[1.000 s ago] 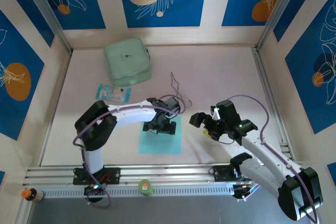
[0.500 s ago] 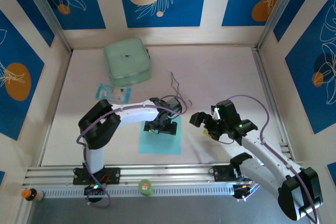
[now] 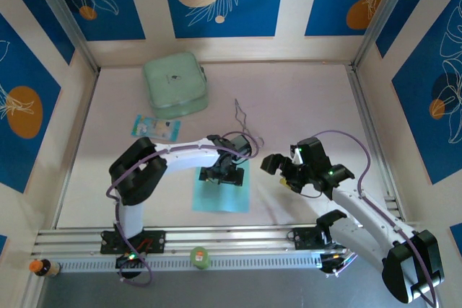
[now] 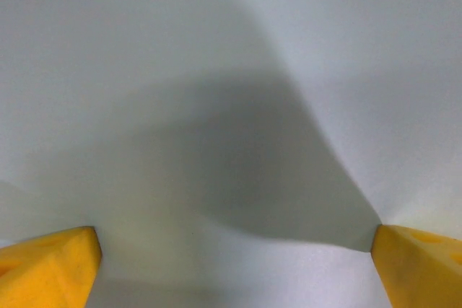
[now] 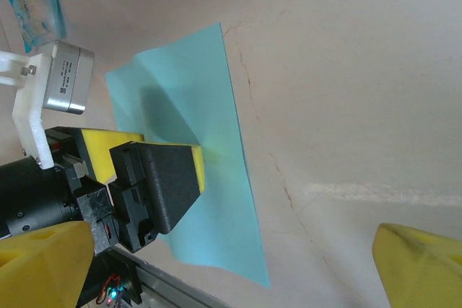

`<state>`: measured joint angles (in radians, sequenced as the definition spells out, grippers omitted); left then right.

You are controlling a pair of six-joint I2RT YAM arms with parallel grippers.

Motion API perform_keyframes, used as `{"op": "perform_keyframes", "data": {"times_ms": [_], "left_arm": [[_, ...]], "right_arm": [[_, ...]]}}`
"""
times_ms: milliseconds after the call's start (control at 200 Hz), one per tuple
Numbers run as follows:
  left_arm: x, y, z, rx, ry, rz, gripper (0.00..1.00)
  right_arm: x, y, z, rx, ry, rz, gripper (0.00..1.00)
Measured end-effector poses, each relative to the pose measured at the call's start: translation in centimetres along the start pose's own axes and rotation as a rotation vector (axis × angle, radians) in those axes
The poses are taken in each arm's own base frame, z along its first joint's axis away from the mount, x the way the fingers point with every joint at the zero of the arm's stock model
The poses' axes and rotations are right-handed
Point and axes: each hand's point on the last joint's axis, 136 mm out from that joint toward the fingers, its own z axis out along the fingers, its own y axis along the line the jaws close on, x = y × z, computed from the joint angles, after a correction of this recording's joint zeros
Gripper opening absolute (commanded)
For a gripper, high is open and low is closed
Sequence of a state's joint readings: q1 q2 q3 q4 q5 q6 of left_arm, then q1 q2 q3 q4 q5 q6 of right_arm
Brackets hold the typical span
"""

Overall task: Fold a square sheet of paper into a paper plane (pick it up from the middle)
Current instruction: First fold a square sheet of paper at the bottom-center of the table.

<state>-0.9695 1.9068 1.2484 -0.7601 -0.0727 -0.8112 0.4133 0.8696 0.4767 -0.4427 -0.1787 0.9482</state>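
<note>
The square sheet of paper [image 3: 221,192] lay on the table [image 3: 303,106] toward the near edge, just short of the aluminium rail [image 3: 238,238] and roughly between the two arm bases. It was unfolded but not quite flat. In the right wrist view I could see a shallow pucker running across the sheet [image 5: 216,214] from its far end toward the spot where the left arm's tool stood on it. In the left wrist view, pale paper [image 4: 231,70] rose in a soft hump with a shadow below it.

The left gripper [image 3: 222,173] was down over the far half of the sheet. Its yellow fingertips [image 4: 50,265] were spread about as wide as they go and rested at the paper's surface. Nothing was pinched between them.

The right gripper [image 3: 280,172] hung just to the right of the sheet, clear of it. Its jaws were fully apart and had hold of nothing; from its own camera I saw part of the sheet and bare table between its yellow pads [image 5: 422,268].

Beyond the sheet, a pair of thin metal tongs [image 3: 242,117] lay on the table. A small blue-and-white packet [image 3: 155,128] sat beyond the left arm, and a mint-green case [image 3: 175,84] lay behind it near the back wall. On the front rail I made out a small green round object [image 3: 199,256], and at the far left a little orange-capped bottle [image 3: 43,267].
</note>
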Motion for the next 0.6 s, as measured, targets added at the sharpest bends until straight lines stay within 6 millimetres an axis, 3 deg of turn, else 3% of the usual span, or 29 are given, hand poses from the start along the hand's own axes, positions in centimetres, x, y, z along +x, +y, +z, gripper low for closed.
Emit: {"op": "perform_keyframes", "data": {"times_ms": [135,270,600], "left_arm": [[0.0,0.0,0.0,-0.002,-0.002,0.000,0.94],[-0.1,-0.3,-0.1,0.005,-0.009,0.002,0.84],[0.0,-0.3,-0.4,0.041,-0.050,0.010,0.47]], "right_arm": [[0.0,0.0,0.0,0.000,0.000,0.000,0.99],[-0.1,-0.1,0.0,0.005,-0.007,0.003,0.99],[-0.6,-1.1,-0.2,0.060,-0.040,0.039,0.99]]}}
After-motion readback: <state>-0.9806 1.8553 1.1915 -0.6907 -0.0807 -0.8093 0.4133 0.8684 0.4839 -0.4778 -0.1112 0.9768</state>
